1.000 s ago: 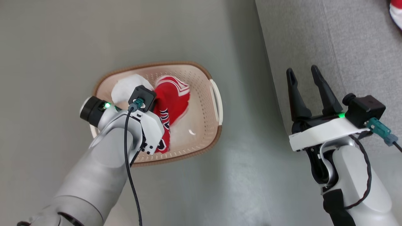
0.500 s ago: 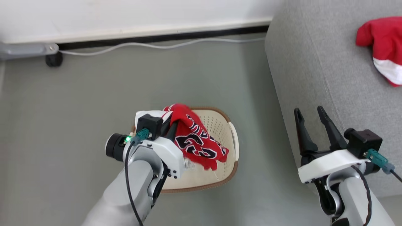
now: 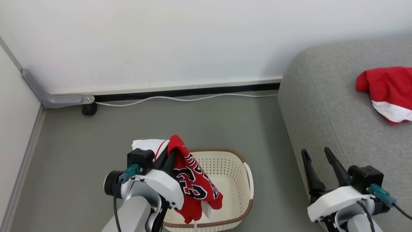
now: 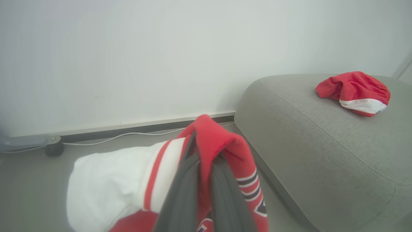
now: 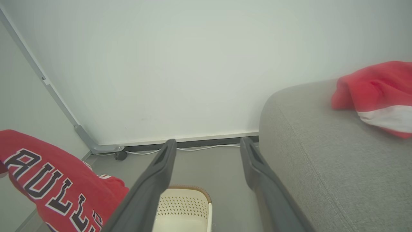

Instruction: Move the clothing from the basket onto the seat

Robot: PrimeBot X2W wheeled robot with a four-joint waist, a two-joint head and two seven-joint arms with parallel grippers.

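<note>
Two-finger left end effector [image 4: 206, 149] clamped on red jersey [image 3: 193, 183], held above basket [image 3: 239, 180] on floor [image 3: 80, 145] | right end effector [image 3: 316, 151] spread wide, empty, near sofa [image 3: 322, 106] front | plain red garment [image 3: 386, 87] with white band lies on sofa

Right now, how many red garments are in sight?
2. The numbered jersey hangs from the shut left gripper above the basket. The plain garment with a white band lies on the sofa. The jersey hides part of the basket, so more could be underneath.
</note>
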